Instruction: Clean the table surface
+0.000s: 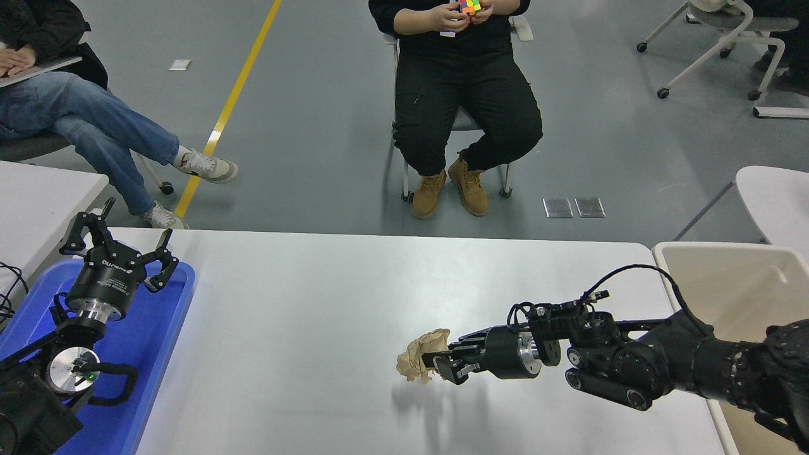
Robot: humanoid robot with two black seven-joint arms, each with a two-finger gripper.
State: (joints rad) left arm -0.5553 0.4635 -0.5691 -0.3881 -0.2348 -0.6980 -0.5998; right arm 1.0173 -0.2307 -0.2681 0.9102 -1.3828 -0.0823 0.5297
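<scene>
Brown crumpled paper wad (418, 359) is clenched in the right gripper (442, 364) jaws, apparently lifted clear of the white counter (303, 316) at lower centre. Recommended: keep grip firm, carry rightward over the beige bin (727, 284). Left gripper (120, 249) parked, jaws released, over the blue tray (158, 328).
</scene>
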